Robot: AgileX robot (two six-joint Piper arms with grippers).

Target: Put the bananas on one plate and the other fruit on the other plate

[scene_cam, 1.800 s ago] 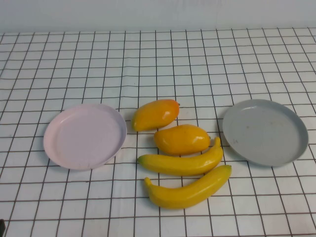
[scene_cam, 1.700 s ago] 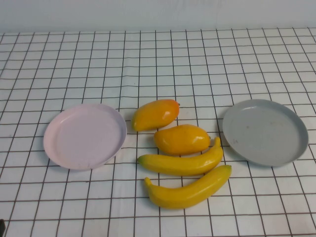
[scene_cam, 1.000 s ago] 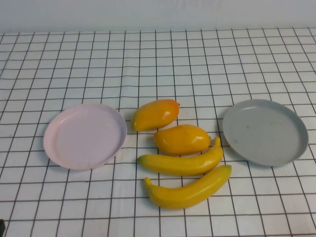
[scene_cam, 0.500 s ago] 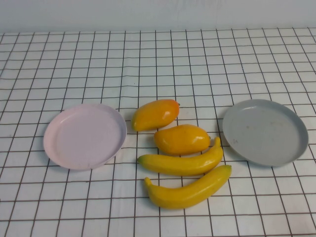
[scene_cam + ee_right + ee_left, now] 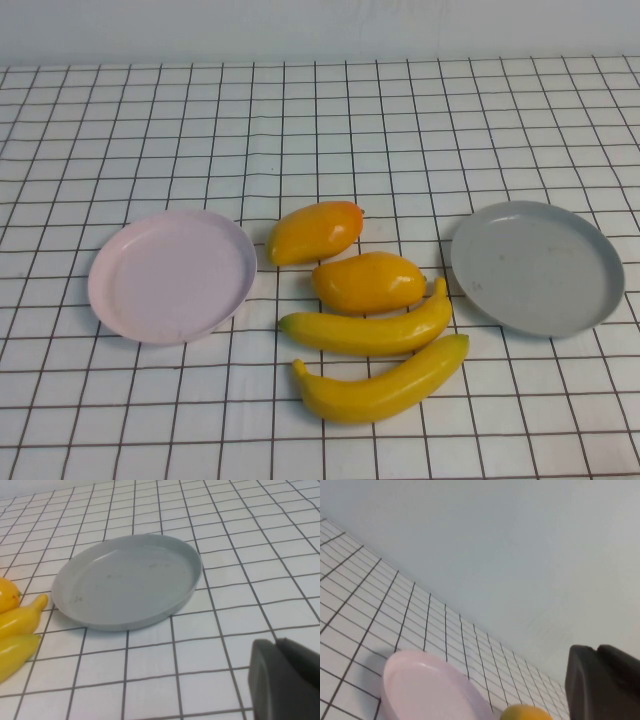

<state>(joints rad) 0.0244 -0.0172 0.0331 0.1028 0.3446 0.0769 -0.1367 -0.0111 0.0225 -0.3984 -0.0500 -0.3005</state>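
I'm seeing both bananas (image 5: pixel 372 330) (image 5: pixel 385 385) and mangoes (image 5: pixel 314 232) (image 5: pixel 369 282) lying between pink plate (image 5: pixel 115 300) and grey plate (image 5: pixel 590 310); left gripper (image 5: pixel 602 682) and right gripper (image 5: pixel 284 680) are barely showing, but both are shut and empty.

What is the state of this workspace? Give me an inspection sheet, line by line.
Surface: white cloth with a black grid covers the table.
Job's things: two bananas and two orange-yellow fruits lie on the cloth between the pink plate and the grey-blue plate; both plates hold nothing.
Clutter: nothing seen.
Grippers: left gripper is out of the high view, only a dark part showing in its wrist view near the pink plate; right gripper likewise, near the grey-blue plate.
Cables: nothing seen.
Surroundings: plain pale wall behind the table.
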